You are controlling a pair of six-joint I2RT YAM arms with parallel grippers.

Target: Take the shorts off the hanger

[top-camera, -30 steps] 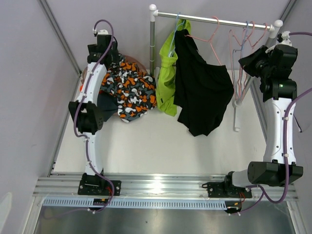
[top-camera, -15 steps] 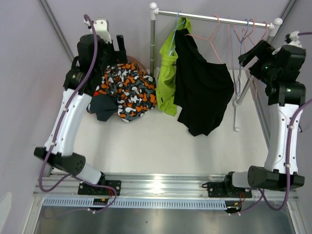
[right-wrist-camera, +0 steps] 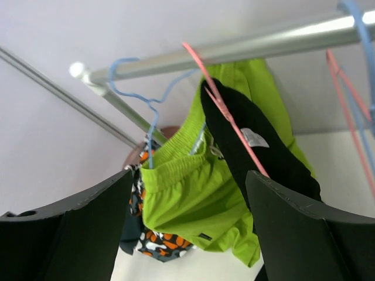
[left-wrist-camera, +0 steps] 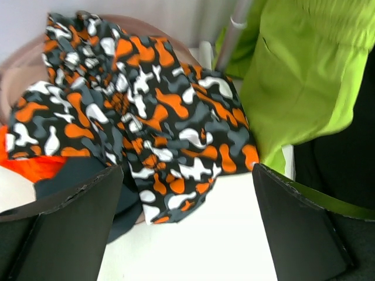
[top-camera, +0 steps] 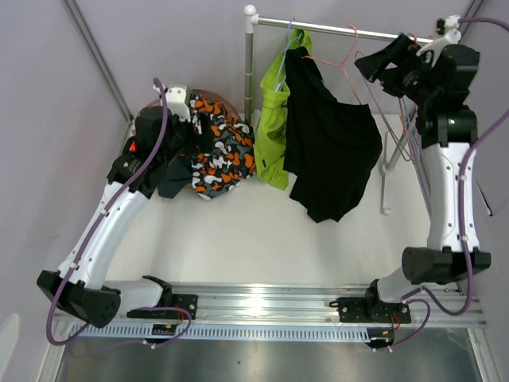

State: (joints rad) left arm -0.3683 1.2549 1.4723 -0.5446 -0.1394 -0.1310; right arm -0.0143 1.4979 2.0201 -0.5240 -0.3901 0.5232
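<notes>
Black shorts [top-camera: 328, 147] hang from a pink hanger [top-camera: 343, 57] on the metal rail [top-camera: 350, 30]; they also show in the right wrist view [right-wrist-camera: 258, 146] with the pink hanger [right-wrist-camera: 220, 96]. Lime green shorts [top-camera: 274, 119] hang on a blue hanger [right-wrist-camera: 146, 96] beside them, and show in the right wrist view [right-wrist-camera: 205, 193]. My right gripper [top-camera: 378, 64] is open and empty, up by the rail, right of the black shorts. My left gripper [top-camera: 203, 131] is open and empty, high over the heap of camouflage shorts [left-wrist-camera: 152, 123].
A round basket [left-wrist-camera: 23, 73] at the back left holds the camouflage shorts [top-camera: 219, 147] plus dark and orange clothing [left-wrist-camera: 35, 170]. Empty pink and blue hangers [top-camera: 398, 103] hang at the rail's right end. The rack's upright post [top-camera: 249, 68] stands between basket and green shorts.
My left arm has moved up, its gripper now high over the camouflage heap. My right gripper has moved up and left towards the rail and the pink hanger.
</notes>
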